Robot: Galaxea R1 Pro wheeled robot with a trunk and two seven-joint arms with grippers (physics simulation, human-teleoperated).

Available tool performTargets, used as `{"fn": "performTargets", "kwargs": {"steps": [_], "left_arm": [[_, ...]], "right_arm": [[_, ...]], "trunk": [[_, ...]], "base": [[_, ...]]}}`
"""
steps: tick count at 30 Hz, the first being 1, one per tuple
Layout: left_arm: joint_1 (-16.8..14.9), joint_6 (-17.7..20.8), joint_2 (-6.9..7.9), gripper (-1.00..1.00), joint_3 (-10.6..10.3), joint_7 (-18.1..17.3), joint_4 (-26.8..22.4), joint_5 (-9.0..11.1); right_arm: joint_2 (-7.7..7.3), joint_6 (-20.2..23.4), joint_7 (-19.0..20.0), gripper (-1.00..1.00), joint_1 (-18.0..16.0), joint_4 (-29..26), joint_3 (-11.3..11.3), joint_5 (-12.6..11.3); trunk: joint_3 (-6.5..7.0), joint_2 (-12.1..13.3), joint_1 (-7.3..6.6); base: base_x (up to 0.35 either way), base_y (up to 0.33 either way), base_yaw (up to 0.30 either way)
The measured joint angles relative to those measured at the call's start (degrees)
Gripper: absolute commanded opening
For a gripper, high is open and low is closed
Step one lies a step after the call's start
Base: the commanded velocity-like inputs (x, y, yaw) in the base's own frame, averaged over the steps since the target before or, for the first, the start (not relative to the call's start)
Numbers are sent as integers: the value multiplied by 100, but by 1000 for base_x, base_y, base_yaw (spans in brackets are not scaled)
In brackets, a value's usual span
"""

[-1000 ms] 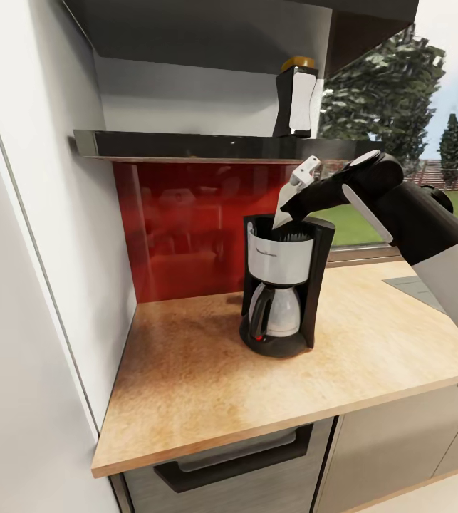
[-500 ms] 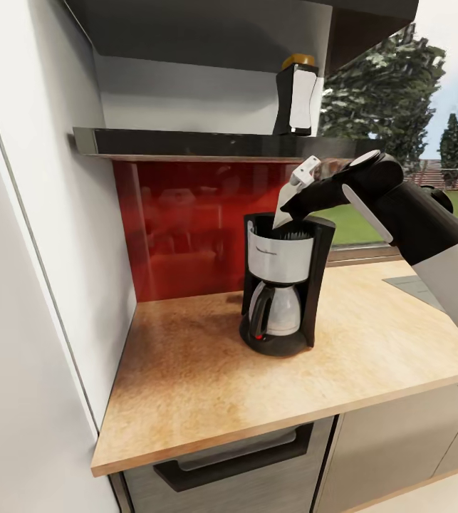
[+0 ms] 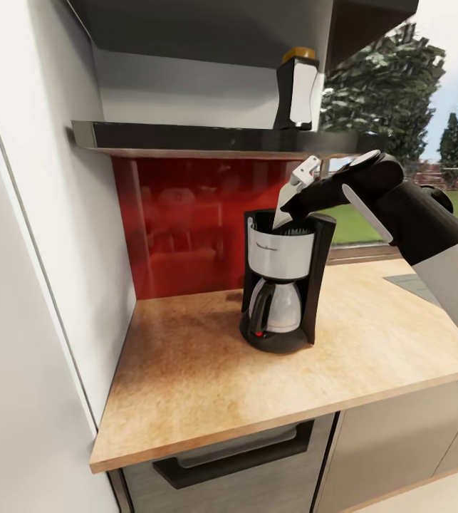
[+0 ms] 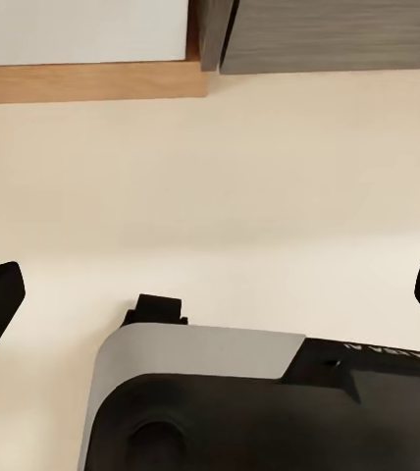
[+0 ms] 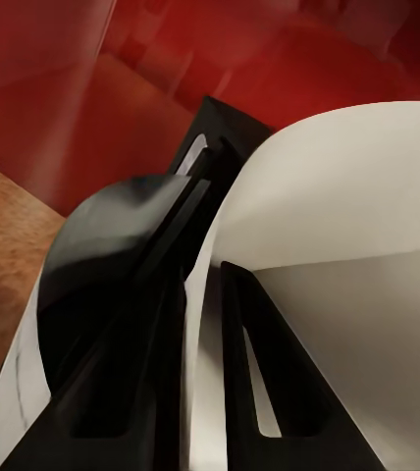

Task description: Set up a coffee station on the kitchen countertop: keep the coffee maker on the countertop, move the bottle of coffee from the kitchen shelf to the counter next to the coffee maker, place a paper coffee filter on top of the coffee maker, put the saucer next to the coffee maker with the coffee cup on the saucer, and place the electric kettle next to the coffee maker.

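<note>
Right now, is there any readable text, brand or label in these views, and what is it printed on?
Coffee maker: a dark line of lettering on its silver band, too blurred to read.
Bottle of coffee on the shelf: the white label panel shows no legible text.
Robot body in the left wrist view: small pale letters near the edge, too small and cut off to read.

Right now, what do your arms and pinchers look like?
My right arm is glossy black near the wrist, with a thin white stripe, then a light grey sleeve further back. My right gripper has two flat black fingers with long slots. My left gripper has dark, rounded fingertips.
</note>
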Motion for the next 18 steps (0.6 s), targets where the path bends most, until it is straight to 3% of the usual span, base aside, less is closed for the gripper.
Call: {"fn": "performTargets", "kwargs": {"steps": [4,9,18], "left_arm": [[17,-97,-97,100,16,9,-96,75],[18,-108,-251,100,16,8,-144,71],[18,-108,-251,100,17,8,-144,71]], "right_arm": [[95,91,-72,-100,27,10,-53,40],[96,142,-73,-100,27,10,-53,43],[96,142,-73,-100,27,10,-53,43]], "trunk": [[-18,-40,22],[-18,-40,22],[-18,-40,22]], "base": [[0,0,0],[0,0,0],[0,0,0]]}}
